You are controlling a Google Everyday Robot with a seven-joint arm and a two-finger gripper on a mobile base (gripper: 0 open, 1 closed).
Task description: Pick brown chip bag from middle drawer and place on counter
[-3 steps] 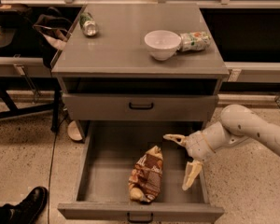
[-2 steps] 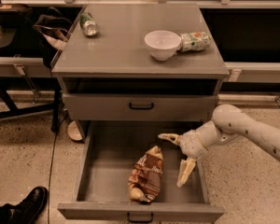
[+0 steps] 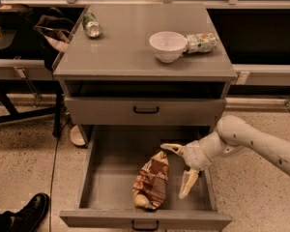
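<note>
The brown chip bag [image 3: 152, 181] lies lengthwise in the open middle drawer [image 3: 106, 178], right of its centre. My gripper [image 3: 179, 170] hangs over the drawer just right of the bag, fingers spread wide and empty. One finger [image 3: 170, 148] points left over the bag's far end; the other finger [image 3: 188, 184] points down beside the bag. The white arm comes in from the right. The grey counter [image 3: 130, 47] tops the cabinet above.
On the counter stand a white bowl [image 3: 167, 46], a green-and-white packet [image 3: 201, 42] beside it and a green can [image 3: 91, 25] at the far left. A shut drawer panel with black handle [image 3: 146, 110] sits above the open drawer. A black shoe [image 3: 29, 212] is at lower left.
My gripper has moved left and slightly down over the drawer, closer to the bag. The bag has not moved.
</note>
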